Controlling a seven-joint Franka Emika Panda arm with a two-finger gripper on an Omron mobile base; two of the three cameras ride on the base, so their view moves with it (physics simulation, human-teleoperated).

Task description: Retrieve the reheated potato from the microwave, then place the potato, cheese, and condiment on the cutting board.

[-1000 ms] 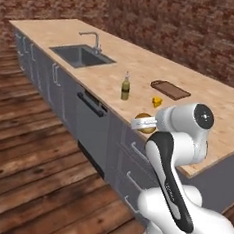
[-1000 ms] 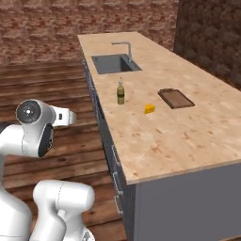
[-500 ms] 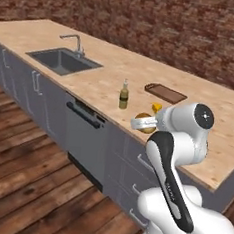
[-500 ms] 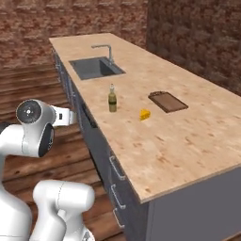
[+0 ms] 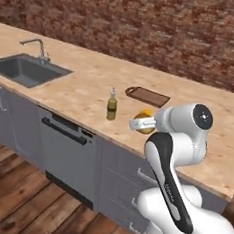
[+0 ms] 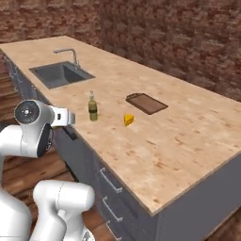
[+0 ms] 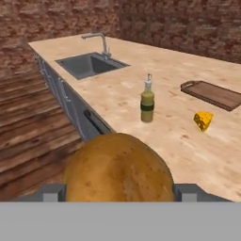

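Tan potato (image 7: 117, 167) sits clamped between the wide-set jaws, short of the counter (image 6: 188, 141), where the board (image 6: 146, 103) lies beyond bottle (image 6: 92, 108) and cheese (image 6: 128, 119), so a careless swing could topple the bottle.

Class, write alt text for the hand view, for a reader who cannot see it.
A brown potato sits gripped between the gripper's fingertips, close to the camera. Beyond it on the pale wood counter stand a green condiment bottle, a yellow cheese wedge and a dark cutting board, with a sink farther back.
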